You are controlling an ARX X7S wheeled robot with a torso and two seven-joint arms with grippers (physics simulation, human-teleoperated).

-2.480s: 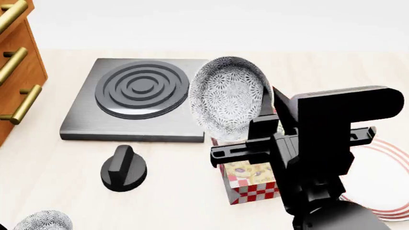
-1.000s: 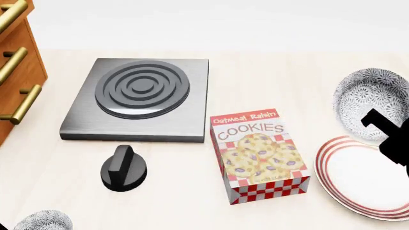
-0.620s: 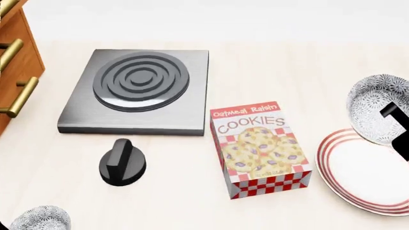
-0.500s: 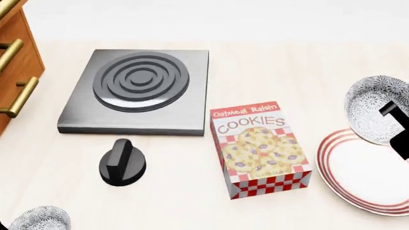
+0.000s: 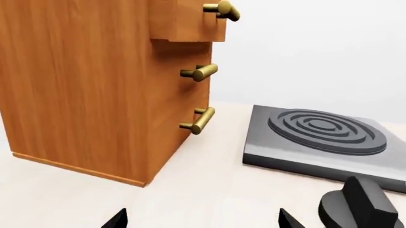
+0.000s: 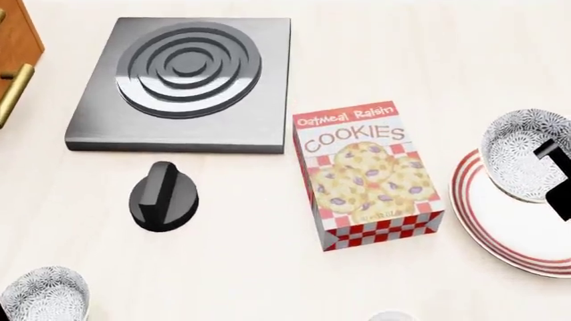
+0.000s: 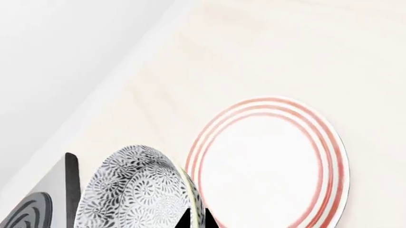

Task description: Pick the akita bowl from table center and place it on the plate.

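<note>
Carrying the akita bowl [image 6: 523, 162] pinched at its rim in our right hand [image 6: 553, 180], we hover over the plate [image 6: 509, 227], release remaining.

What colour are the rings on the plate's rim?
Red rings on the white plate, clearest in the right wrist view.

A kitchen: hob [image 6: 184, 83], wooden drawers [image 5: 95, 85], cookie box [image 6: 368, 175] on a counter [image 6: 267, 267].
</note>
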